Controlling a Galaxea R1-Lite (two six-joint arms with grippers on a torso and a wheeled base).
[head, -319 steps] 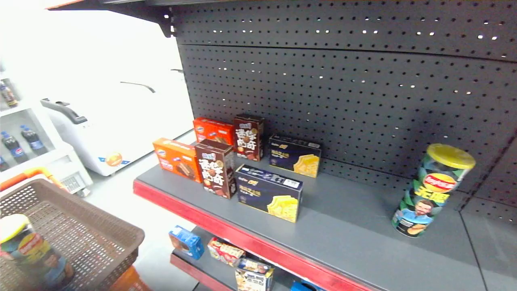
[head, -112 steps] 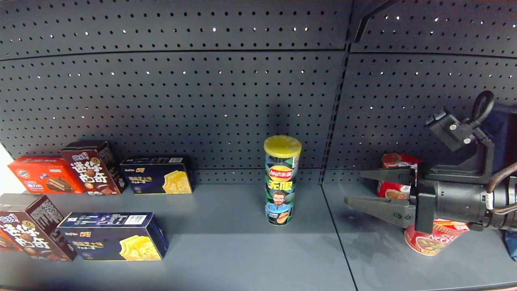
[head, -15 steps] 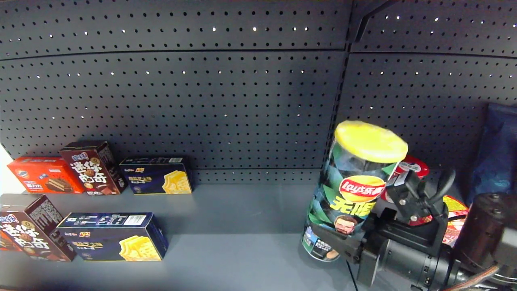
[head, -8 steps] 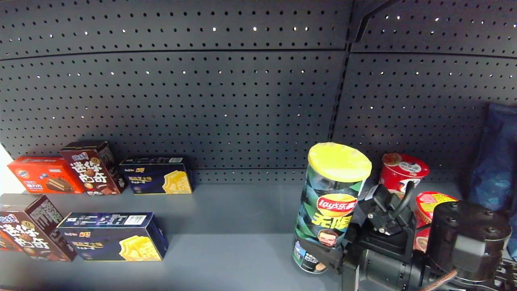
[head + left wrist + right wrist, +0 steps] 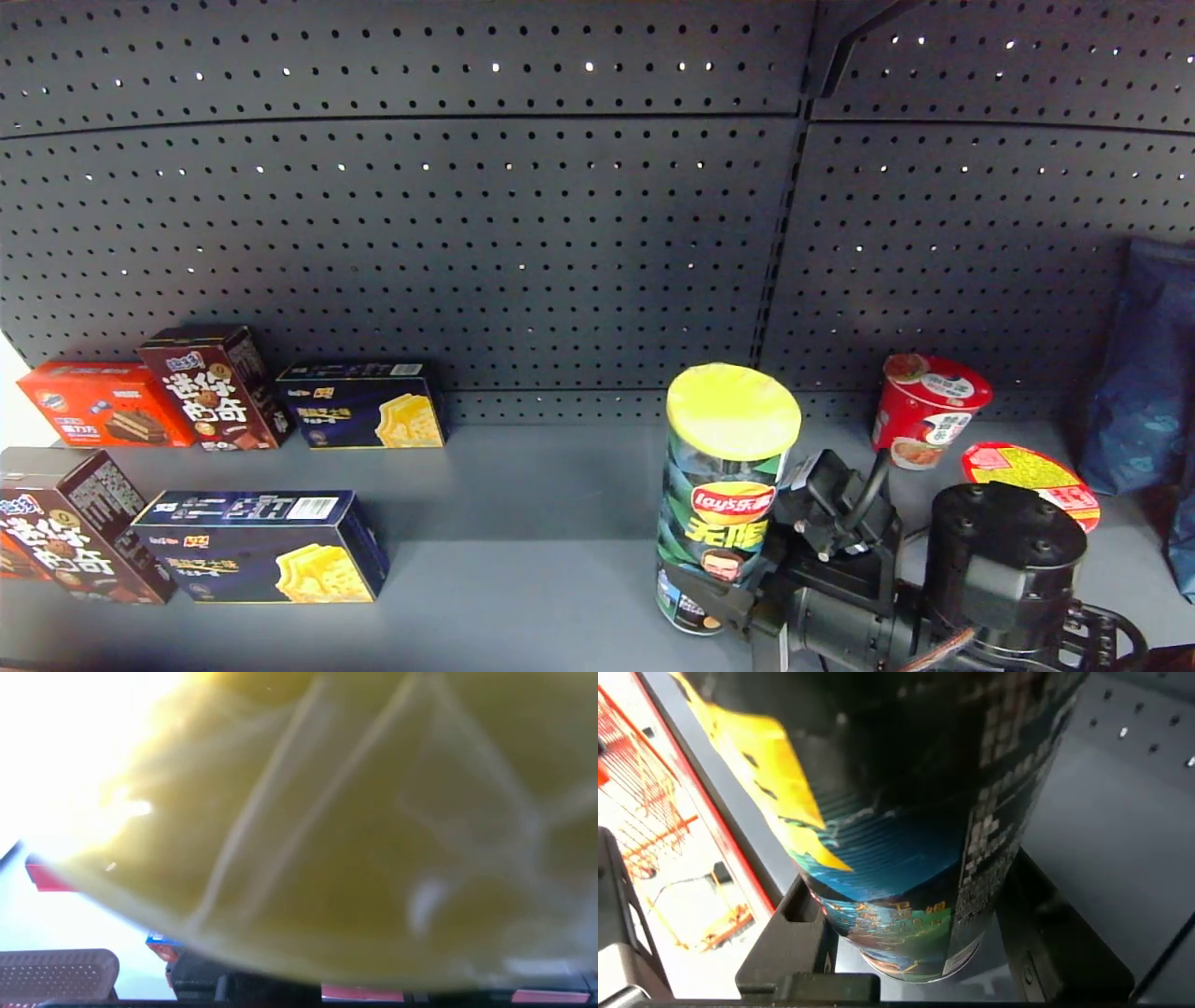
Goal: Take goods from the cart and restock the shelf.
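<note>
A tall chips can point(image 5: 728, 485) with a yellow lid stands upright at the front of the grey shelf point(image 5: 523, 523), just right of the middle. My right gripper point(image 5: 719, 597) is shut on its lower part from the right side. In the right wrist view the can point(image 5: 906, 859) sits between the two black fingers point(image 5: 785, 924), close to the shelf surface; I cannot tell whether its base touches. In the left wrist view a yellow, translucent lid-like surface point(image 5: 355, 812) lies right up against the camera.
Snack boxes stand at the shelf's left: a dark blue one point(image 5: 271, 546) in front, brown point(image 5: 215, 387) and orange point(image 5: 103, 403) ones behind. A red cup point(image 5: 927, 411), a lidded bowl point(image 5: 1027, 471) and blue bags point(image 5: 1144, 364) are at the right. Bare shelf lies between the boxes and the can.
The right gripper has carried the chips can leftward and lower over the last second, uncovering the red cup and bowl behind it. Seven seconds ago the can stood alone and the gripper was open.
</note>
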